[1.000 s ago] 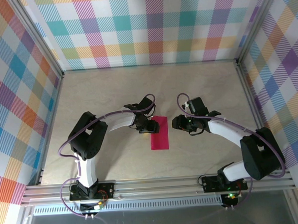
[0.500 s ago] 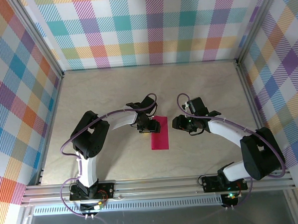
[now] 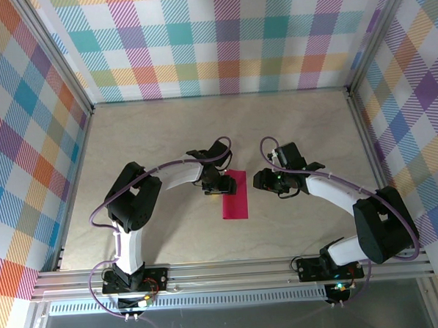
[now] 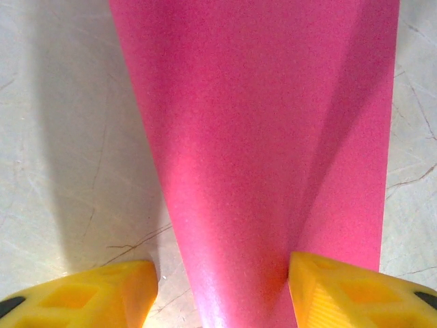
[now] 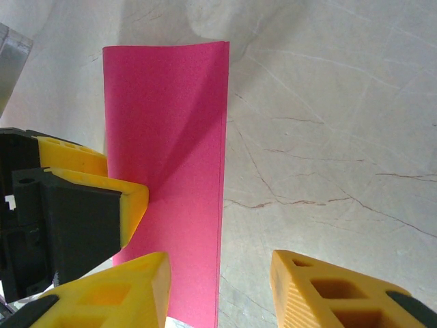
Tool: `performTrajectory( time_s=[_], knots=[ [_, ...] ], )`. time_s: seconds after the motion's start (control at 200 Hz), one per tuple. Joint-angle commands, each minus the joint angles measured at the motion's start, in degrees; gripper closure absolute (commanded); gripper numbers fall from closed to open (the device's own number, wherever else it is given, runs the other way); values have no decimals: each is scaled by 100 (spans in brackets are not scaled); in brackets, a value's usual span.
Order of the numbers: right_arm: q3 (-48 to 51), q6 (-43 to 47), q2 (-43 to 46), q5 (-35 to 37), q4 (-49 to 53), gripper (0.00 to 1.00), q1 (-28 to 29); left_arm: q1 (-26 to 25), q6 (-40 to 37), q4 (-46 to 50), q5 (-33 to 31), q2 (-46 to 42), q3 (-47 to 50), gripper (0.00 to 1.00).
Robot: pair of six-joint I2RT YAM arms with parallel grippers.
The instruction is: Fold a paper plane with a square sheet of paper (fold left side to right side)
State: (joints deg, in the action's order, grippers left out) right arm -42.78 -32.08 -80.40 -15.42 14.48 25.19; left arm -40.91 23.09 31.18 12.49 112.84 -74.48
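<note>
— Right, where is the paper at this moment?

— Your sheet of paper [image 3: 235, 196] lies on the table [image 3: 144, 138] a little in front of the middle, between the two arms. From the top camera it reads as a tall, narrow magenta rectangle with its long sides running away from the bases. It is not quite flat. Your left wrist camera shows a soft ridge running along the sheet [image 4: 266, 137], with shadow down one side of it.

— And my left gripper?

— Your left gripper [image 3: 218, 184] is at the far left corner of the rectangle. On its own camera the left gripper [image 4: 222, 273] has its jaws spread wide and the paper passes between the two yellow fingertips. One fingertip [image 4: 355, 290] is over the paper. The other [image 4: 89, 294] stands just clear of it, with a strip of bare table in between. So it is parted, not clamped on anything.

— What about the right side?

— Your right gripper [image 3: 260, 180] sits to the right of the sheet, near it but apart from it in the top view, and points towards it. Its wrist camera shows the right gripper [image 5: 222, 263] with jaws parted as well, holding nothing. One yellow fingertip [image 5: 116, 294] overlaps the paper's near end in the picture, and I cannot tell whether it touches. The other [image 5: 328, 294] is over bare table. That same view catches your left gripper's black and yellow finger [image 5: 75, 205] against the sheet's [image 5: 171, 137] far long side.
</note>
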Motion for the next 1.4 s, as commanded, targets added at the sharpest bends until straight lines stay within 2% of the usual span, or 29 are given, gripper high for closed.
performTrajectory(
  time_s=[0.0,0.825,1.225,1.395],
  knots=[
    [-7,107,51,-14,54,57,-14,-250,37,-411,139,766,286,42],
    [59,44,-131,-322,-133,58,-14,-256,46,-422,54,750,346,41],
    [-281,-147,-1029,-1267,-670,76,76,-253,19,-427,12,735,390,41],
    [-620,-86,-1548,-1425,-618,90,203,-258,12,-420,-11,715,399,41]
  ],
)
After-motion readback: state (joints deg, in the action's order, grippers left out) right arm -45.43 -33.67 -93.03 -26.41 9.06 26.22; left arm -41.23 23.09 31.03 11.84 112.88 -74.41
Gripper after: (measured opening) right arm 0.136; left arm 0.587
